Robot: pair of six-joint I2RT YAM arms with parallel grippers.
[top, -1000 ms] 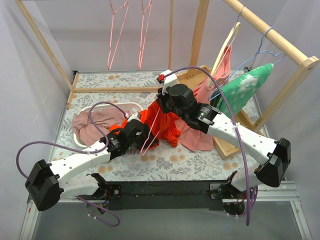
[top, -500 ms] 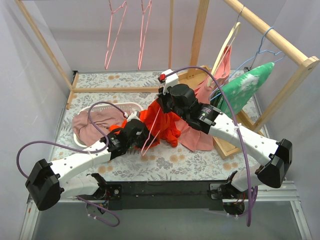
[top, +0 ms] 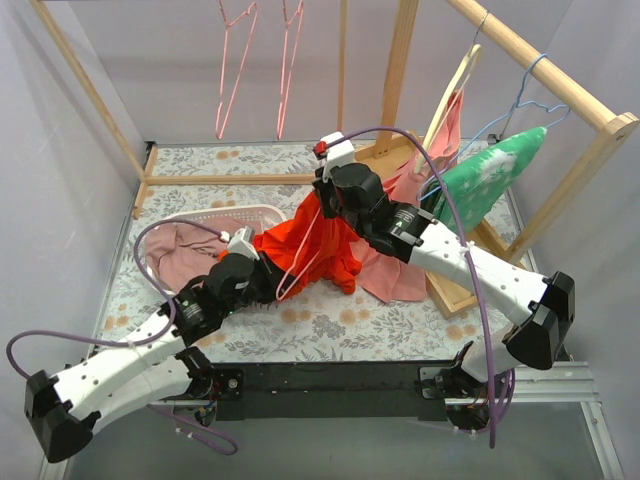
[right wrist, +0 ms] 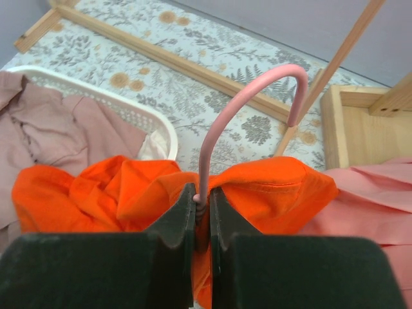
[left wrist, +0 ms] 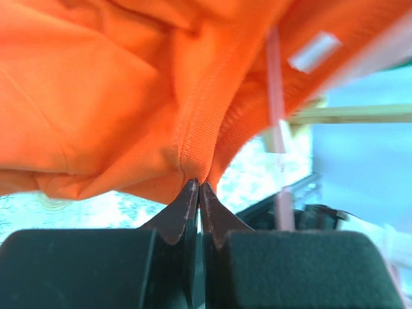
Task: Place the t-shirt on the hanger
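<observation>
The t-shirt (top: pixel 320 240) hangs bunched just right of the basket (top: pixel 262 210), raised off the bench (top: pixel 350 322) between the two arms. The right gripper (right wrist: pixel 201 196) is clamped on the neck of the hanger (right wrist: pixel 212 129), just under its hook, with orange cloth heaped on both sides of the jaws. The hanger's wire triangle slants down out of the cloth toward the basket's near right corner. The left gripper (left wrist: pixel 198 187), off that same corner, is pinched tight on a ribbed edge of the t-shirt, and a pink wire crosses the cloth just past its tips.

A pink cloth (top: pixel 185 255) fills the basket and spills over its near rim, and the left arm's purple cable (top: pixel 160 228) loops above it. Right of the basket, past the t-shirt, a salmon garment (top: pixel 400 270) droops from a cream hanger (top: pixel 455 80) down to the bench, close against the orange cloth. Farther right a green garment (top: pixel 490 180) hangs on a blue hanger (top: pixel 525 95). Two spare pink hangers (top: pixel 237 70) dangle beyond the basket.

All of these hang from a wooden rack (top: pixel 530 55). Its floor bar (top: pixel 230 180) runs just beyond the basket, and its posts rise beyond and to the right. A pale floral sheet covers the bench, and plain grey-lilac walls (top: pixel 150 60) close in left, right and beyond the basket.
</observation>
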